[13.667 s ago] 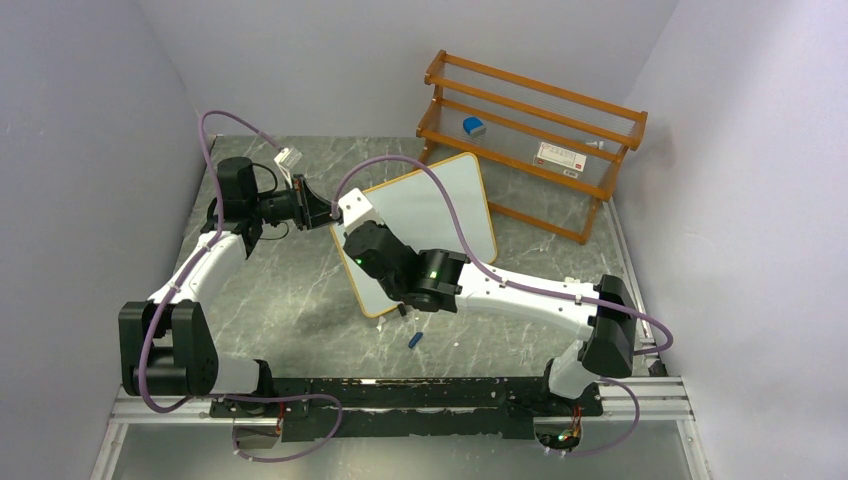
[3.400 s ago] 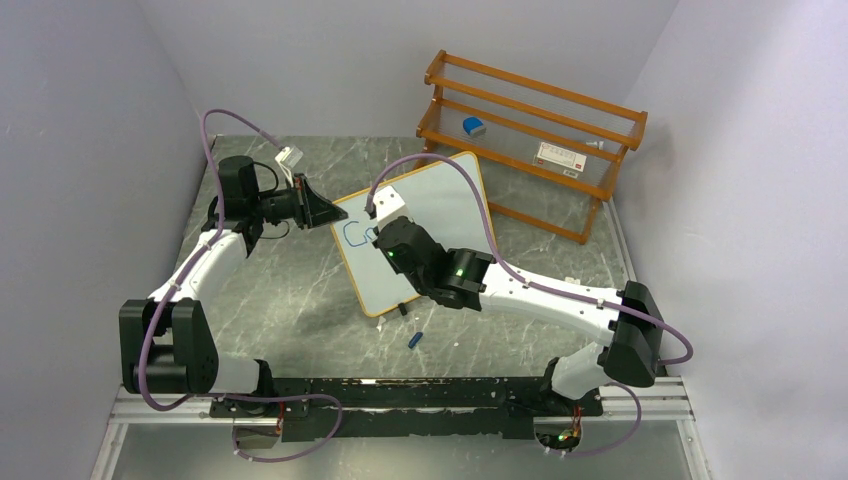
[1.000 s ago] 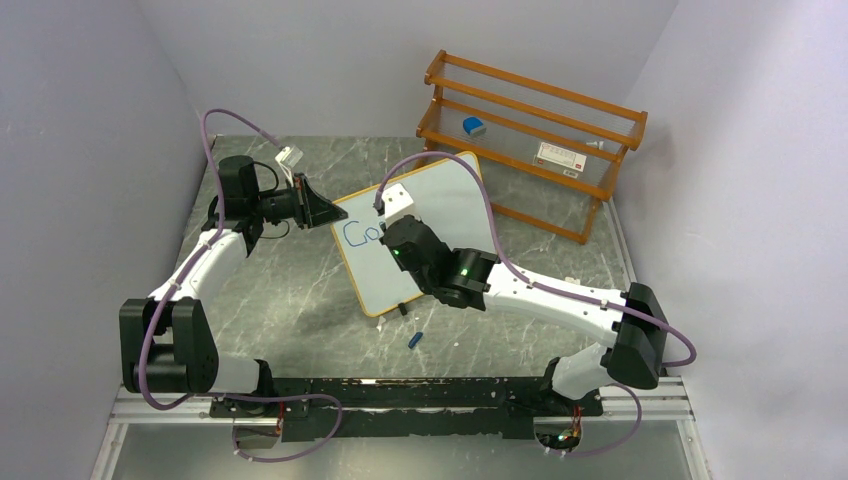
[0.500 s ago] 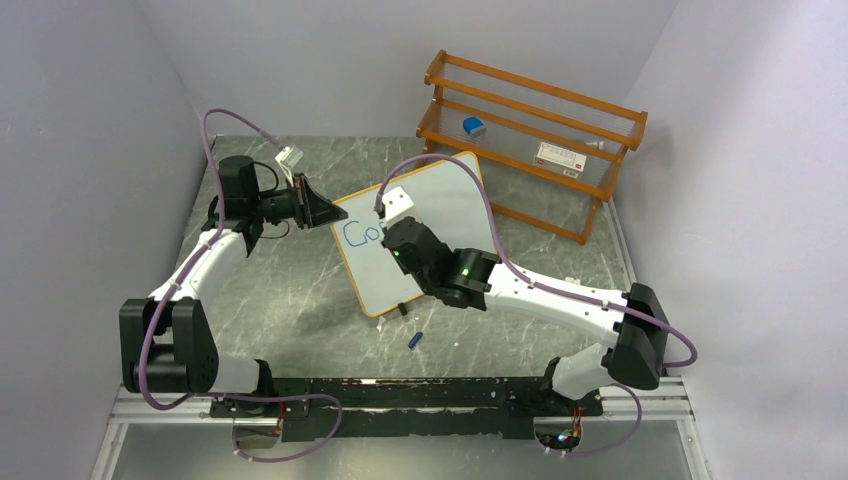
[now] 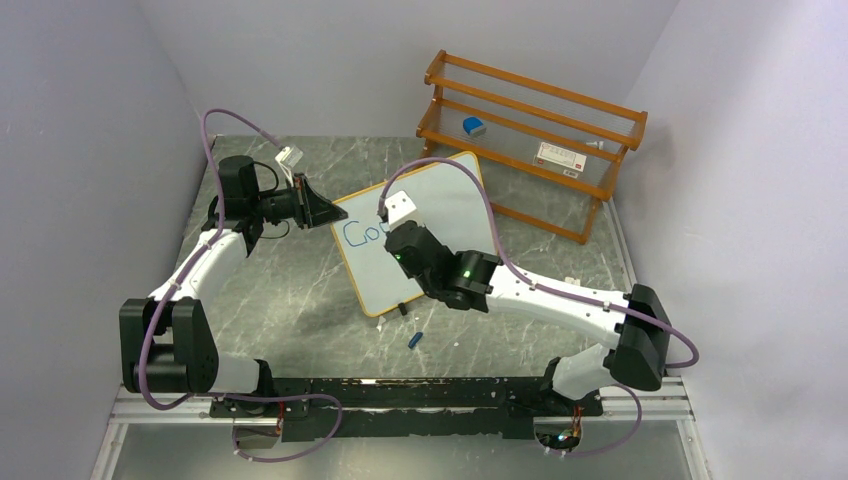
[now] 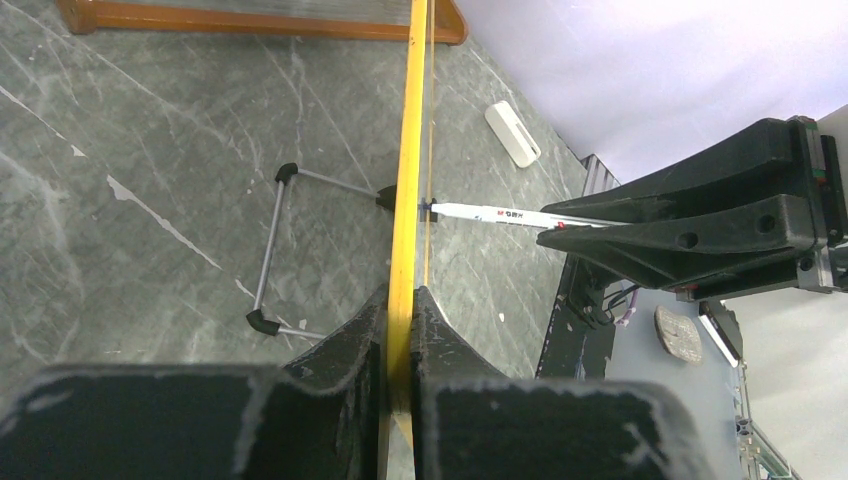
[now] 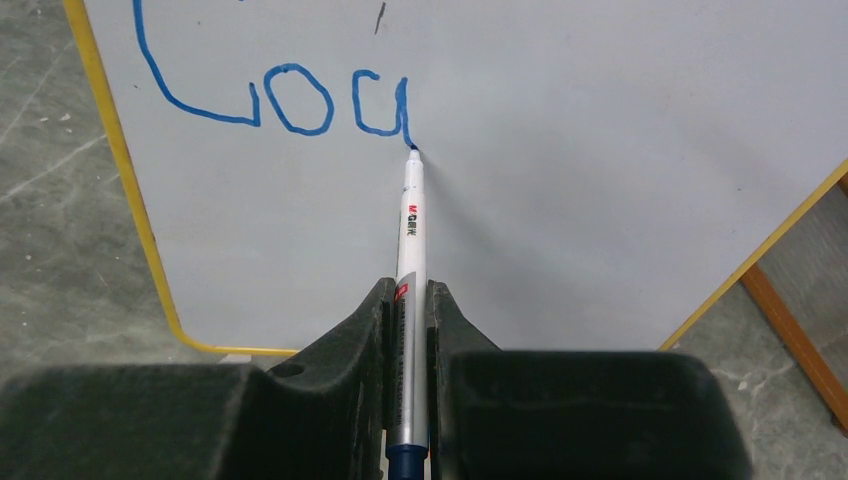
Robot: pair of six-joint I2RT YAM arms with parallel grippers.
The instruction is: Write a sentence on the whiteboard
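The right hand [image 7: 410, 295] is clamped on a white marker [image 7: 411, 230], its tip touching the whiteboard [image 7: 600, 150] at the foot of the third blue letter of the sentence [image 7: 290, 100], "Goa". The left hand [image 6: 398, 305] pinches the board's edge, propping it on the counter [image 6: 150, 180]. The stroke likely needs light, even pressure, a steady board, and letters small enough to fit.

whiteboard [image 5: 445, 205]: white face, rounded corners, thin orange-yellow frame. Stands propped on wire feet [image 6: 268, 250] mid-bench [image 5: 300, 290], face leaning back, turned at an angle. sentence [image 7: 285, 98]: only blue "Goa" written, near the left frame edge; rest of the face blank.
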